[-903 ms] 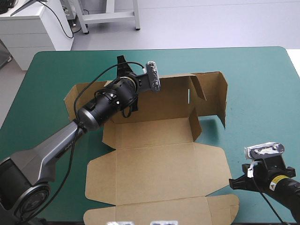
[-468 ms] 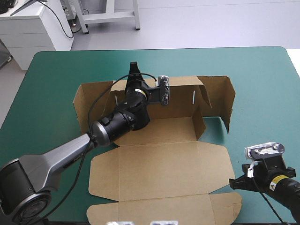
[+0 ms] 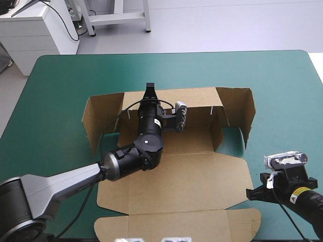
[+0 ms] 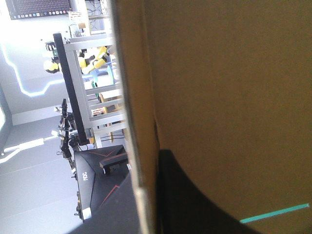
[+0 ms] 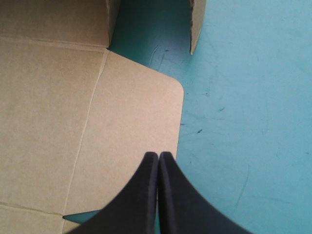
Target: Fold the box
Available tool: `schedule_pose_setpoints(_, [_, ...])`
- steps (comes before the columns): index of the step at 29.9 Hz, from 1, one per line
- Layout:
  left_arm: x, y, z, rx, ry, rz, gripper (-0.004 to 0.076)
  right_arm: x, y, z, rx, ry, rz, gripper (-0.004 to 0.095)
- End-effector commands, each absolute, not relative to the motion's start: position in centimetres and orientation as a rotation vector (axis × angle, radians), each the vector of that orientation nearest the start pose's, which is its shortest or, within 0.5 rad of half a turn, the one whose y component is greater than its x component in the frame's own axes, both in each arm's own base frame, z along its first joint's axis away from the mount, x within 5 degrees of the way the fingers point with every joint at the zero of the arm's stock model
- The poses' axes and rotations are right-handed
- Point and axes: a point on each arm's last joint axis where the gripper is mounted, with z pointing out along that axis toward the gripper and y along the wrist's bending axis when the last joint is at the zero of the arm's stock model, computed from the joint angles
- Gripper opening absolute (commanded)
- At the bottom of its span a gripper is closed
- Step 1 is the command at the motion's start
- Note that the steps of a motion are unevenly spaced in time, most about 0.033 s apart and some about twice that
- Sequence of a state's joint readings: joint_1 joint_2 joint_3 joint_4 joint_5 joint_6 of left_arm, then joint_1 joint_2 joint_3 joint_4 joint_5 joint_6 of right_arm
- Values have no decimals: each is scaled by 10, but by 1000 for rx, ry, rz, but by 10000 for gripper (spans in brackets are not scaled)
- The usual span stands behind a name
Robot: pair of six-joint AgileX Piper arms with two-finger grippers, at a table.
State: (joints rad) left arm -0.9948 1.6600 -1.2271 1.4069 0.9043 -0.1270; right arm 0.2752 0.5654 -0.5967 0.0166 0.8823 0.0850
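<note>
The brown box (image 3: 171,176) lies in the middle of the table with its lid panel flat toward the near edge. Its rear wall (image 3: 197,101) and the two end flaps stand up. My left gripper (image 3: 150,89) reaches over the tray floor and is shut on the rear wall's top edge. In the left wrist view the board (image 4: 229,97) fills most of the picture, and its edge passes between the black fingers of the left gripper (image 4: 144,195). My right gripper (image 3: 252,194) is shut with nothing in it. It hovers at the lid's right corner flap (image 5: 131,112), with the right gripper (image 5: 158,157) pointing along the flap.
The teal-green cover (image 3: 282,91) shows on every side of the box but the near one, widest along the far edge and at the right. The raised right end flap (image 3: 242,108) stands between the tray and that open stretch.
My left gripper has moved right and nearer with the rear wall, which now stands more upright and squarer. The whole box has shifted slightly right. The right gripper has stayed put.
</note>
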Motion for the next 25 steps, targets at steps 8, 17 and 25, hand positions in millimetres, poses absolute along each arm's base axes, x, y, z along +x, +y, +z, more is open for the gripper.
schedule_pose_setpoints(8, [232, -248, 333, 1446, 1357, 1041, -8, 129, 20, 360, -130, 2072, 18, -21])
schedule_pose_setpoints(17, [232, -248, 332, 1453, 1355, 1040, -8, 230, 47, 420, -223, 2029, -40, -21])
schedule_pose_setpoints(25, [232, -248, 333, 1454, 1351, 1051, -8, 308, 22, 428, -111, 2058, 23, -21])
